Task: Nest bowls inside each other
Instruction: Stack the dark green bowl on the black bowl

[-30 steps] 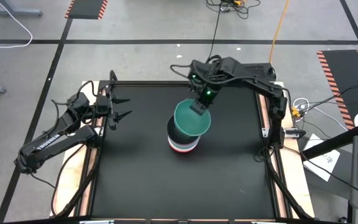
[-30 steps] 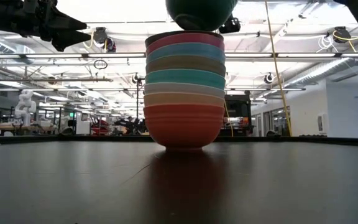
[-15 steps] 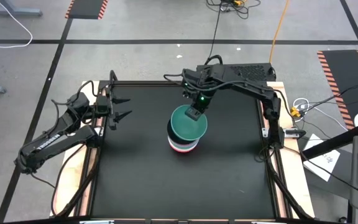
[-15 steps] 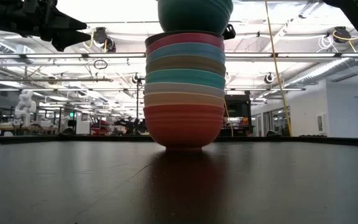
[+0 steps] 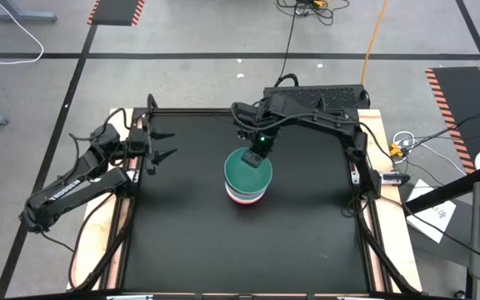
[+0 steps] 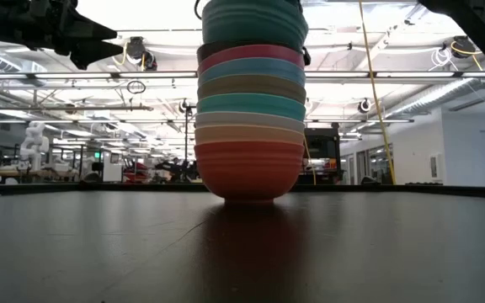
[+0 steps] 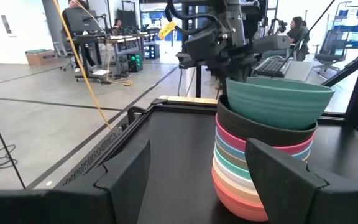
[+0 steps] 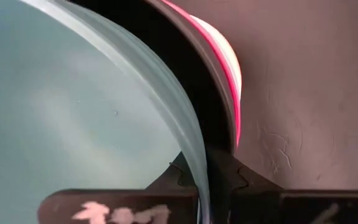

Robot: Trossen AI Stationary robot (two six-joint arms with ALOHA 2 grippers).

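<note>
Right pincer (image 5: 256, 158) over the middle of the counter (image 5: 182, 242), closed tight on the rim of the green bowl (image 5: 247, 169). Right wrist view: one finger inside the wall, one outside, the rim (image 8: 194, 168) pinched between them.

Green bowl sits in the mouth of the black bowl (image 7: 253, 127), the top of the stack (image 6: 249, 126). Left wrist view shows it tilted and riding high, not yet seated. The stack stands upright at mid-counter, red bowl (image 6: 247, 168) at the base; no loose bowls on the counter.

Left pincer (image 5: 163, 143) waits at the left edge of the counter, fingers wide apart, holding nothing.

Step in hand, as I judge it: seat the last bowl and let go.

How to do it well:
- Level the green bowl first so its rim runs parallel to the black rim; a tilted bowl may wedge.
- Lower straight down, no sideways drag. The stack is tall on a narrow foot and a lateral push could slide or tip it.
- The outer finger lies close to the black rim; pressing further down may jam it there. Better to release once the bowl rests and let it settle.
- Open fully, then lift straight up so the inner finger does not hook the wall.
</note>
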